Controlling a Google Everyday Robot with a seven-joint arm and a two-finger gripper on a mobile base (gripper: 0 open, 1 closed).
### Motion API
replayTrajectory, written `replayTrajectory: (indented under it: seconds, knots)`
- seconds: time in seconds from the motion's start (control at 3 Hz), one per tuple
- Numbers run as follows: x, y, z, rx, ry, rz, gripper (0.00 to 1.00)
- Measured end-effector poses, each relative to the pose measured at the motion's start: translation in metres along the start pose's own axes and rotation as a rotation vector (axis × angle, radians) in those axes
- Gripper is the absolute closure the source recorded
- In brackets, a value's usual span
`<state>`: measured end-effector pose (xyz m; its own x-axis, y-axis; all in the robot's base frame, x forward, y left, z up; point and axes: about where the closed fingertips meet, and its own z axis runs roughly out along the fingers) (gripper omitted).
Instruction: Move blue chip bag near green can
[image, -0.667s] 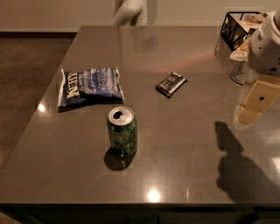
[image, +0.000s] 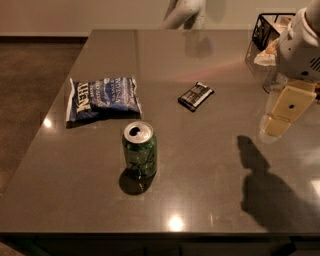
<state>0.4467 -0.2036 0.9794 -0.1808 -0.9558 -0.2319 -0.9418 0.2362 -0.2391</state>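
Observation:
The blue chip bag (image: 102, 97) lies flat on the left part of the dark grey table (image: 210, 180), white lettering up. The green can (image: 140, 149) stands upright in front of the bag, a short gap to its lower right, silver top showing. My gripper (image: 280, 116) hangs above the table's right side, far from both bag and can, with nothing seen in it. Its shadow falls on the table below it.
A small black-and-silver wrapped bar (image: 196, 95) lies mid-table, right of the bag. A black wire basket (image: 265, 30) stands at the back right corner. A white shape (image: 185, 12) stands beyond the far edge. Brown floor lies left of the table.
The white shape beyond the far edge has shifted right. My gripper has edged slightly left. Bag, can and bar have not moved.

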Motion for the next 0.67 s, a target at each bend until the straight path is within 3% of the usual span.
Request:
replayTrajectory:
  seconds: [0.33, 0.67]
  knots:
    - [-0.033, -0.016, 0.012, -0.015, -0.048, -0.033, 0.00]
    - [-0.081, -0.034, 0.034, -0.037, -0.097, -0.067, 0.00]
